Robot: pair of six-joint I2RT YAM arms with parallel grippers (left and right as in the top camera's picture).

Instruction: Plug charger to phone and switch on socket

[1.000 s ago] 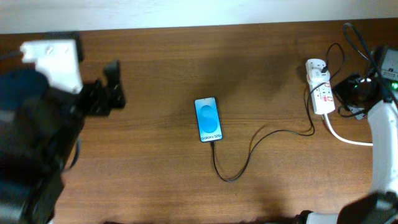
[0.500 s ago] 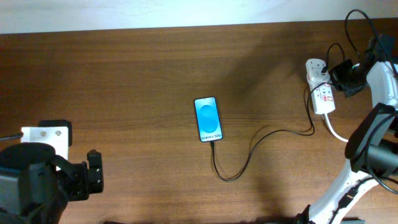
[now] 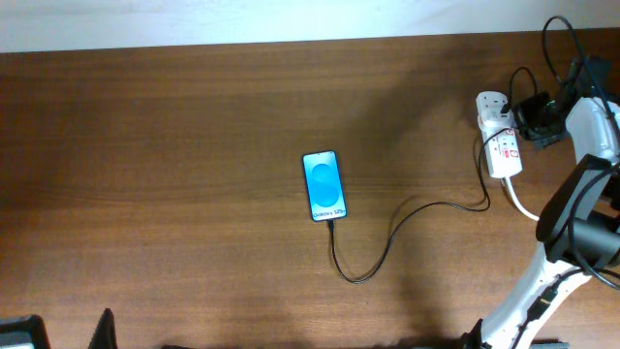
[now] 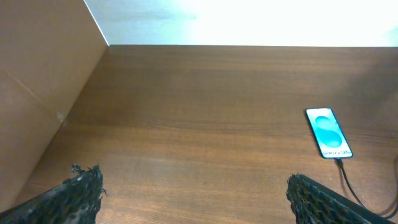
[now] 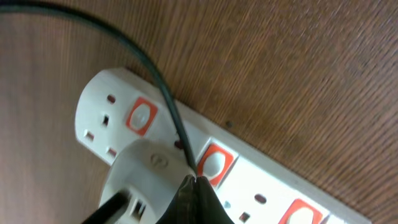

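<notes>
Dark wooden bench (image 3: 194, 145) carries the phone (image 3: 325, 186) mid-scene, screen lit. The charger (image 3: 387, 242) seems seated in the phone's near edge and loops right to the socket (image 3: 504, 150) at the far right. Switching on looks the step in hand: right fingers (image 5: 196, 202), clenched empty, sit at a red switch (image 5: 213, 163), which needs a firm press. Left fingers (image 4: 81, 196) hang released, well away.

Dark brown wooden table (image 3: 174, 126). Flat near its middle, the phone (image 3: 325, 185), screen up, with the charger (image 3: 426, 204) looping from its lower end across to the socket (image 3: 501, 147) by the right edge. Trailing from that, a thick white cord (image 3: 529, 210).
</notes>
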